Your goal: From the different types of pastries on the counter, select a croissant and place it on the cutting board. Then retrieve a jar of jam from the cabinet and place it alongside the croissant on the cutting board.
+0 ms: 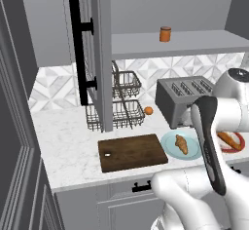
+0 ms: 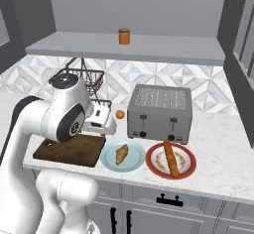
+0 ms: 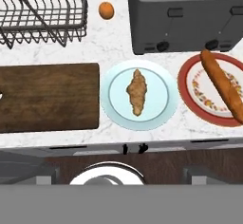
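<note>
The croissant (image 3: 137, 92) lies in the middle of a pale blue plate (image 3: 161, 111) near the front edge of the counter (image 3: 114, 47), just right of the bare cutting board (image 3: 47, 97). The jar of jam (image 1: 165, 34) stands on the cabinet (image 1: 180, 43) shelf above the toaster (image 2: 159, 113). The gripper (image 3: 134, 148) hangs above the counter's front edge with its fingers spread, pinching nothing.

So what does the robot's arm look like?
The arm is made of smooth, glossy white rounded shells, chunky like fat tubes. Its joints are dark: one round joint cap is dark grey with a small pale mark, and a long black band runs down one link. No loose cables show. The gripper ends in two tiny dark fingertips.
</note>
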